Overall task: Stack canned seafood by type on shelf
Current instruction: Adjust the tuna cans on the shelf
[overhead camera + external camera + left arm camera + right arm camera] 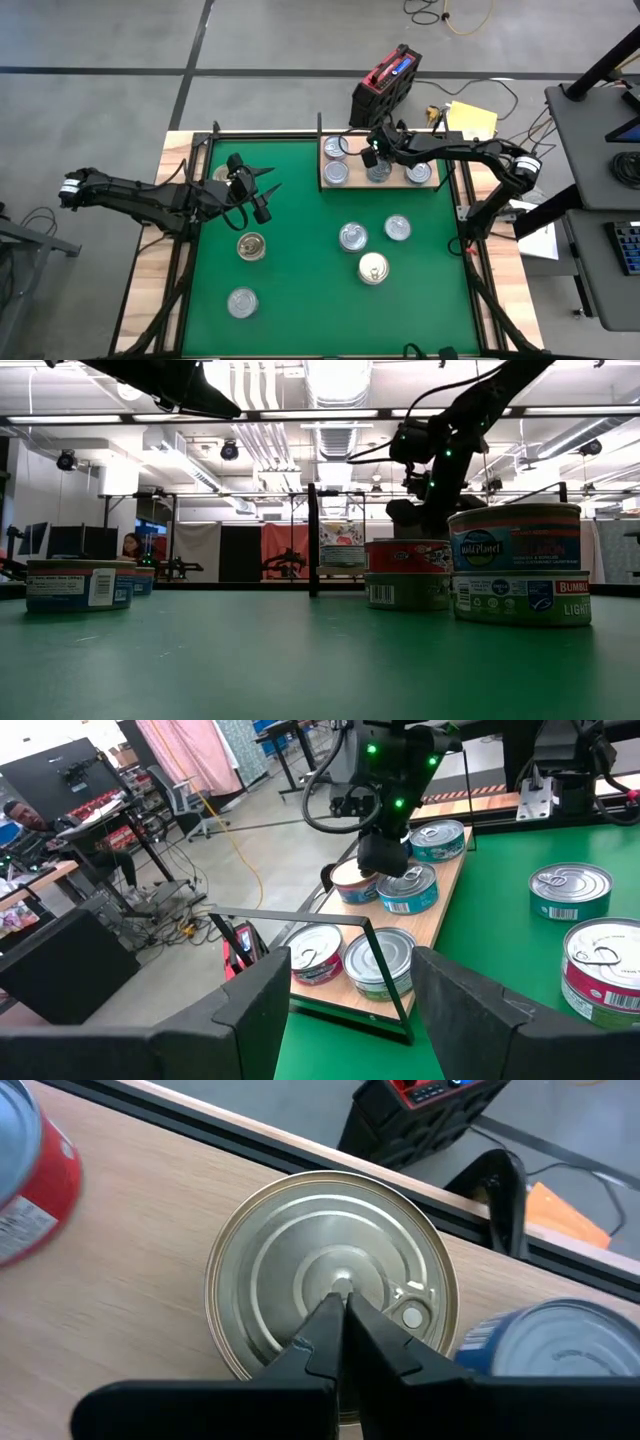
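Observation:
The pale wooden shelf [356, 181] lies at the mat's far edge with several tins on it. My right gripper [373, 154] is shut above the shelf, its tips resting on the centre of a silvery lid [300, 1270]. A red tin [30, 1170] and a blue tin [560, 1345] stand on either side of that one. My left gripper [266, 184] hangs open over the left of the mat, holding nothing and facing the shelf [452, 878]. Several tins stand loose on the mat, among them a gold-lidded one [252, 246] and a pale one [373, 267].
A thin black frame stands at the shelf's left end [300, 920]. The green mat [300, 280] has open room between the loose tins. A red and black case [388, 80] and cables lie on the floor beyond the table. In the low view, stacked tins [515, 565] stand close by.

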`<action>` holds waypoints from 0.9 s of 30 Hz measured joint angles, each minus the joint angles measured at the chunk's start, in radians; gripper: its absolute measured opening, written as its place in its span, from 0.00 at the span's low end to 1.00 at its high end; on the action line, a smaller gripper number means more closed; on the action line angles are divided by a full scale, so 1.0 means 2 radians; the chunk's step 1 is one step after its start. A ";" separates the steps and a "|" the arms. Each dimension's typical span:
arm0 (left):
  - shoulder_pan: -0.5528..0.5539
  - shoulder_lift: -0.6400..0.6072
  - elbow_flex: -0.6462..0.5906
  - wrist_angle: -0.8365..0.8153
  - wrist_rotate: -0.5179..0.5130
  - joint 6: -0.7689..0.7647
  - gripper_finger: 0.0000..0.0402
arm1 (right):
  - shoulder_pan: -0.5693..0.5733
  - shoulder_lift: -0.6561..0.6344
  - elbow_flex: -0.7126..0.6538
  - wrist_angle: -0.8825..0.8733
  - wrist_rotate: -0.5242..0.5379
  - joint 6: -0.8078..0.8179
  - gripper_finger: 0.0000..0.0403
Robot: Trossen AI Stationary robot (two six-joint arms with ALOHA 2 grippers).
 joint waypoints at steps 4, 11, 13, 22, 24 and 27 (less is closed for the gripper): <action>0.000 0.000 0.000 0.000 0.000 0.000 0.48 | 0.000 -0.003 0.000 -0.012 0.003 -0.010 0.02; 0.000 0.000 0.000 0.000 0.000 0.000 0.48 | 0.000 -0.020 -0.002 -0.036 0.000 -0.027 0.02; 0.000 0.000 0.000 0.000 0.000 0.000 0.48 | 0.000 -0.022 -0.002 -0.038 0.000 -0.032 0.02; 0.000 0.000 0.000 0.000 0.000 0.000 0.48 | 0.000 -0.024 -0.002 -0.034 0.012 -0.033 0.02; 0.000 0.000 0.000 0.000 0.000 0.000 0.48 | 0.000 -0.028 -0.002 -0.035 0.018 -0.036 0.02; 0.000 0.000 0.000 0.000 0.000 0.000 0.48 | 0.000 -0.036 0.006 -0.033 0.020 -0.044 0.02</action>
